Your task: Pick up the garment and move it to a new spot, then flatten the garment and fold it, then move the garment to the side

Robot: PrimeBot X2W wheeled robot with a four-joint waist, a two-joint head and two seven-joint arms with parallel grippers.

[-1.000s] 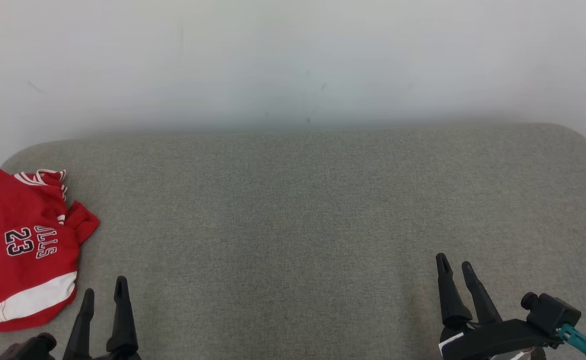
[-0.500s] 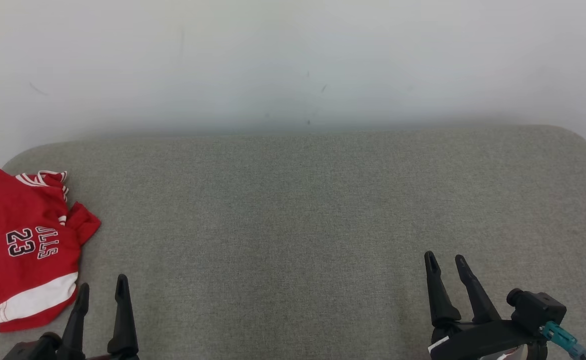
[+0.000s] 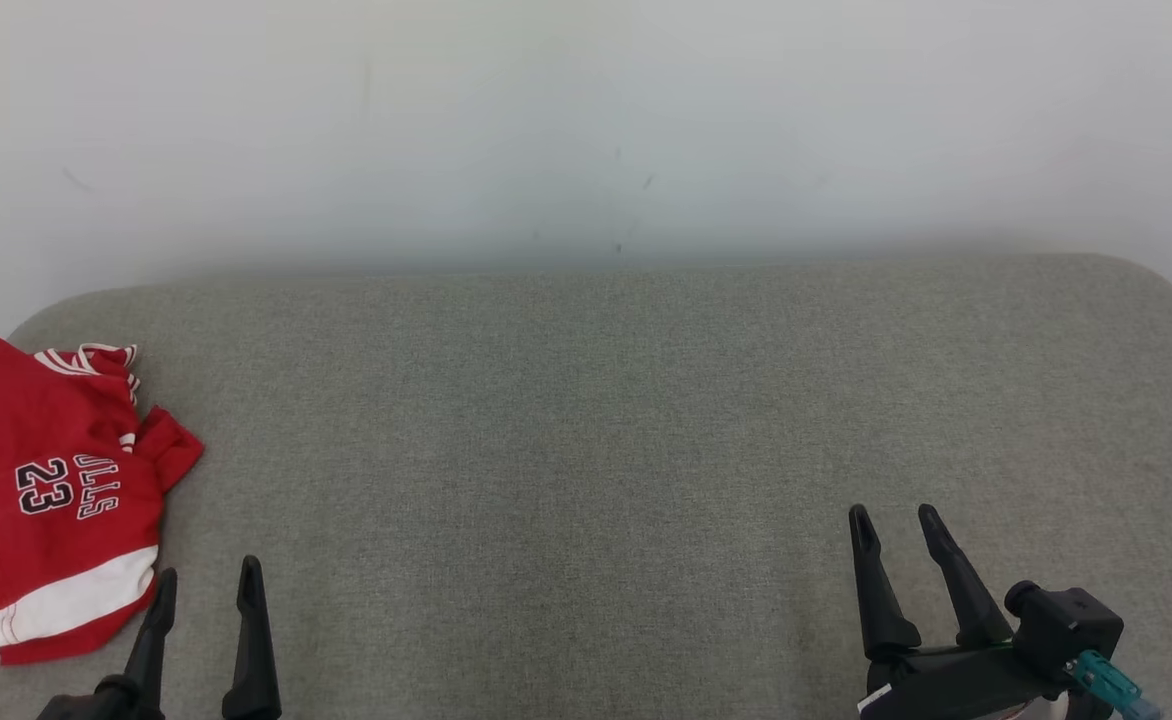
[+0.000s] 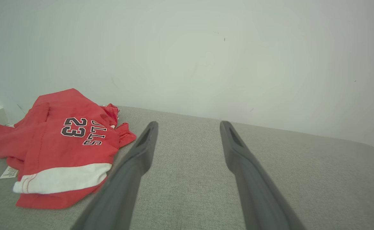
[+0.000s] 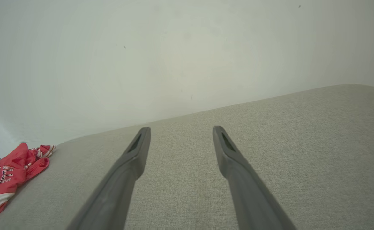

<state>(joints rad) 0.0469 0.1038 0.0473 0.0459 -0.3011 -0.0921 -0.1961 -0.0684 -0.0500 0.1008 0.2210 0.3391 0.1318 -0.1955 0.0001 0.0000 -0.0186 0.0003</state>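
Observation:
The garment [image 3: 41,490] is a red jersey with a white hem band and the number 23, crumpled at the far left of the grey cushioned surface [image 3: 586,420]. In the left wrist view the garment [image 4: 62,143] lies just left of my fingers; in the right wrist view the garment [image 5: 5,175] sits far off at the lower left. My left gripper [image 3: 206,585] stands open at the lower left, just right of the jersey's hem and apart from it, holding nothing. At the lower right, my right gripper [image 3: 894,522] is open and empty over bare fabric.
A pale wall [image 3: 586,130] rises behind the grey surface, whose back corners are rounded. A small white tag [image 4: 9,172] lies by the jersey's left edge. Bare fabric stretches between the two grippers.
My left gripper has kept about the same place in the head view and its fingers stand as wide open as before. The right gripper has shifted slightly left. The whole picture has drifted down a little; the jersey lies unmoved.

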